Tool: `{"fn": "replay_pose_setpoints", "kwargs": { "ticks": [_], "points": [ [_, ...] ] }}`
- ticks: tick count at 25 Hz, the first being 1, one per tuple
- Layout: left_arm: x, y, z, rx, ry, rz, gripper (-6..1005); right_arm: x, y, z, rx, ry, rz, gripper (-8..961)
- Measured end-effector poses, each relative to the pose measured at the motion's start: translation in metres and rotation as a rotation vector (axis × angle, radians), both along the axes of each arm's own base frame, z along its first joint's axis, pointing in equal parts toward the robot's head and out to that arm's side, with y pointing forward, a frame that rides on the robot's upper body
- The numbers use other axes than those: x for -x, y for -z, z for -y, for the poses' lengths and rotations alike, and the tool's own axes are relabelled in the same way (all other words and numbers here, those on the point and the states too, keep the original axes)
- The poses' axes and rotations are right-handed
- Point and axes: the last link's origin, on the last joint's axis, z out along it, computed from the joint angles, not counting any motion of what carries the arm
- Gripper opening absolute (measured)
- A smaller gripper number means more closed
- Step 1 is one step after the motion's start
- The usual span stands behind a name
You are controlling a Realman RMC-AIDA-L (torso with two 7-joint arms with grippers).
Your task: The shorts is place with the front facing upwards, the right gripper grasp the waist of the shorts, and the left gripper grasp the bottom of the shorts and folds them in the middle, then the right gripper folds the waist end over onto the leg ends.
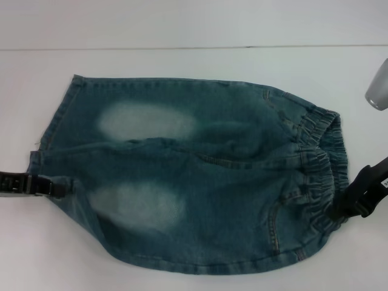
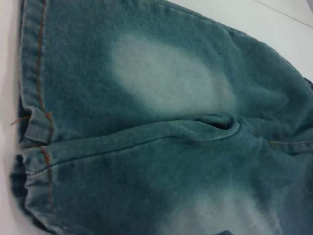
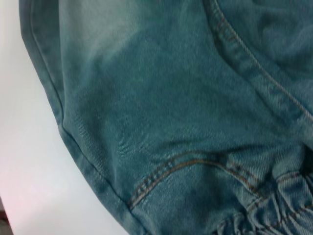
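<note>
Faded blue denim shorts (image 1: 200, 176) lie front up on the white table, leg ends to the left and elastic waistband (image 1: 318, 151) to the right. My left gripper (image 1: 60, 187) sits at the hem of the near leg, shut on the fabric, which bunches toward it. My right gripper (image 1: 339, 211) is at the near end of the waistband, shut on the gathered elastic. The left wrist view shows both leg hems (image 2: 34, 122) and the crotch seam close up. In the right wrist view, the front pocket seam (image 3: 195, 161) and the waistband gathers (image 3: 274, 210) show at the bottom.
The white table (image 1: 182, 24) extends behind and in front of the shorts. A grey rounded part of the right arm (image 1: 379, 88) hangs at the far right edge above the waistband.
</note>
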Motion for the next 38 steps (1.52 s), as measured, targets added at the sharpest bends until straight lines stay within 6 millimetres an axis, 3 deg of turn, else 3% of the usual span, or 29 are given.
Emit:
{"fn": "replay_pose_setpoints", "kwargs": {
  "ticks": [10, 19, 28, 38],
  "points": [
    [-0.015, -0.002, -0.004, -0.021, -0.007, 0.114, 41, -0.024, -0.025, 0.017, -0.148, 0.051, -0.266, 45],
    [-0.021, -0.017, -0.038, -0.170, -0.021, 0.108, 41, -0.050, -0.054, 0.017, -0.472, 0.148, -0.538, 41],
    [-0.013, -0.029, -0.079, -0.408, -0.061, 0.038, 40, -0.056, -0.045, 0.004, -0.658, 0.212, -0.702, 42],
    [-0.006, -0.033, -0.096, -0.525, -0.079, -0.010, 39, -0.065, -0.039, -0.017, -0.764, 0.319, -0.654, 40]
  ]
}}
